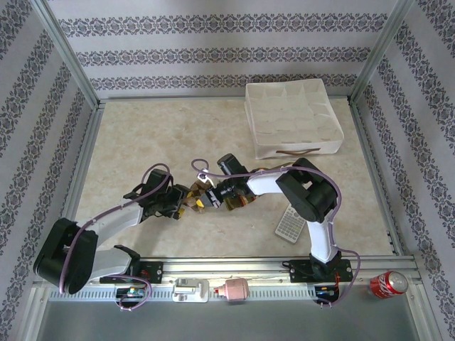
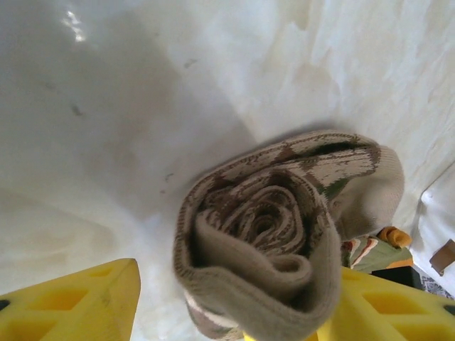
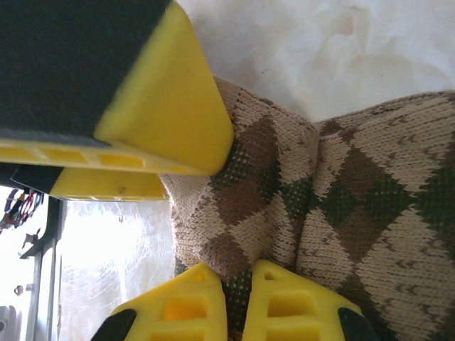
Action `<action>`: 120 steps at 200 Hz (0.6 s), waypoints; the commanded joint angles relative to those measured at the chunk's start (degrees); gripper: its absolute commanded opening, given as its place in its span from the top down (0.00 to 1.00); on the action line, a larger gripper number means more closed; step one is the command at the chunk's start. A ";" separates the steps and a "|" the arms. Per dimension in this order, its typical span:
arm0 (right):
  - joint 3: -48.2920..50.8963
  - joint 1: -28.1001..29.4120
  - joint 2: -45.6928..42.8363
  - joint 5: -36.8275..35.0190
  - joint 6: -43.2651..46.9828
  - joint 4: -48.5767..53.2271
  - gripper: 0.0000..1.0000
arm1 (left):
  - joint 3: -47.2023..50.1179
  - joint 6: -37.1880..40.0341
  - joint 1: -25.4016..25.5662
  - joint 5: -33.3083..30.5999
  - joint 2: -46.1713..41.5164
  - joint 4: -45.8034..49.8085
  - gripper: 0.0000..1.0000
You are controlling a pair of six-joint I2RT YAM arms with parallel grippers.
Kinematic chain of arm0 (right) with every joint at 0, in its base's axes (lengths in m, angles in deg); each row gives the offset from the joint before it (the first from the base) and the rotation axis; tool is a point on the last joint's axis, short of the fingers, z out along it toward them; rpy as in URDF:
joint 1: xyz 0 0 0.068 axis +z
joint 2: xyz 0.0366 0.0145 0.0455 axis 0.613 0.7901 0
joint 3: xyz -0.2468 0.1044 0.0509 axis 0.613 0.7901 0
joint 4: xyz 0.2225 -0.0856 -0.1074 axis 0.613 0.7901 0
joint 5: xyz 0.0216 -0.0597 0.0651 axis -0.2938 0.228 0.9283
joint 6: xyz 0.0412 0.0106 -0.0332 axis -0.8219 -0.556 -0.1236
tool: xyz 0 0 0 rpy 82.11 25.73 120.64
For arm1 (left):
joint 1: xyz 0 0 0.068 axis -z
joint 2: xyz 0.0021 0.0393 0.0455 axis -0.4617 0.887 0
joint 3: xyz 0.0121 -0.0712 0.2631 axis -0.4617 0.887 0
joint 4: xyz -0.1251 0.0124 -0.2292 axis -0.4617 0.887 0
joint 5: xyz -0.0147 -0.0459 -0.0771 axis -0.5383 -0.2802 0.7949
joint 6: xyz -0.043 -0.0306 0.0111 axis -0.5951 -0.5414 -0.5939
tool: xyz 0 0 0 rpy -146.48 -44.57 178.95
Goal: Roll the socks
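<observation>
The brown-and-tan argyle sock (image 2: 270,227) is wound into a spiral roll, seen end-on in the left wrist view. My left gripper (image 2: 239,273) is open astride the roll; one yellow finger (image 2: 384,305) touches it and the other (image 2: 71,305) stands a little apart. My right gripper (image 3: 238,277) is shut on a fold of the argyle sock (image 3: 284,185). The left gripper's fingers (image 3: 163,92) show at the upper left of the right wrist view. A bit of the olive and orange sock (image 2: 373,249) peeks out behind the roll. From above, both grippers (image 1: 181,202) (image 1: 213,195) meet over the socks (image 1: 199,202) mid-table.
A white fabric organizer with compartments (image 1: 291,117) sits at the back right. A small white keypad device (image 1: 290,224) lies by the right arm. A red can (image 1: 387,284) and a pink object (image 1: 233,290) rest on the front rail. Patterned walls enclose the table.
</observation>
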 commanded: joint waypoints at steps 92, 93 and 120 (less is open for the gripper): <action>-5.62 0.33 5.36 -11.12 9.23 21.97 0.97 | -0.44 -1.37 4.94 -0.32 4.06 14.84 1.00; -5.69 0.48 5.20 -11.20 9.46 21.98 0.96 | -0.41 -1.59 5.10 -0.37 3.88 15.06 1.00; -2.17 3.67 -2.58 -16.92 13.71 16.99 0.76 | 0.12 -8.45 9.54 -1.97 0.95 21.52 1.00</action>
